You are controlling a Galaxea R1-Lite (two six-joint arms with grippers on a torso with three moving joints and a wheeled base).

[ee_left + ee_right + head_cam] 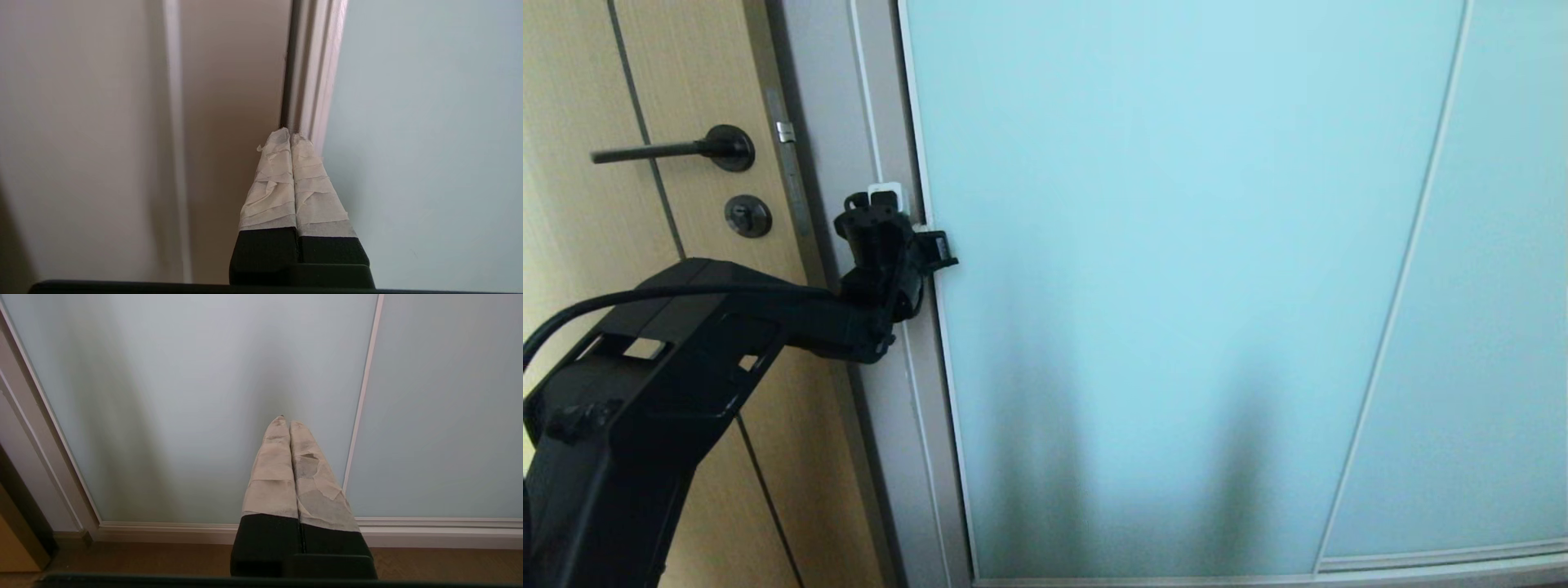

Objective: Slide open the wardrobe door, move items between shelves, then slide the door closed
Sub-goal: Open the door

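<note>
**Wardrobe shut, left hand at the door's edge**

Head view: we see the door (1176, 286) upright, closed, filling the frame; our left hand (888, 198) sits at its left edge.

Left wrist: fingers (273, 179) together, tips touching the frame.

Right wrist: right hand (288, 421) together, facing the glass.

a light wooden door (698, 73) with a black lever handle (670, 149) is seen left. a wood floor (143, 557) is glimpsed beneath a pale baseboard (171, 532).
</note>
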